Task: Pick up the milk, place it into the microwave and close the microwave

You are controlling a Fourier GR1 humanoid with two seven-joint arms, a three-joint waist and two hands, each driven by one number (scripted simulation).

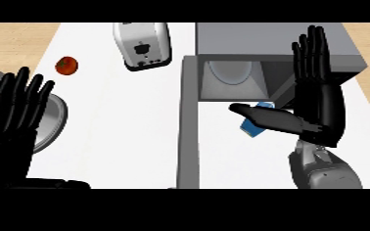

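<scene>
At the counter's right edge, before the open microwave (pixel 278 49), the right hand (pixel 318 103) stands with fingers straight and raised, thumb stretched out toward the left. The milk (pixel 254 122) — a small blue carton — lies on the countertop (pixel 115 127) just outside the microwave's mouth, largely hidden behind that thumb; contact cannot be confirmed, and nothing is curled round the carton. Its long axis appears to run obliquely, from the near left toward the cavity. The carton sits directly palm-side of the right hand, so this hand is by far the nearer one. The microwave door (pixel 189 122) hangs open, extending toward the counter's near edge. The left hand (pixel 22 107) rests open at the left edge, beside a metal bowl (pixel 54 122); a toaster (pixel 143 46) and a tomato (pixel 66 65) stand toward the far edge.
</scene>
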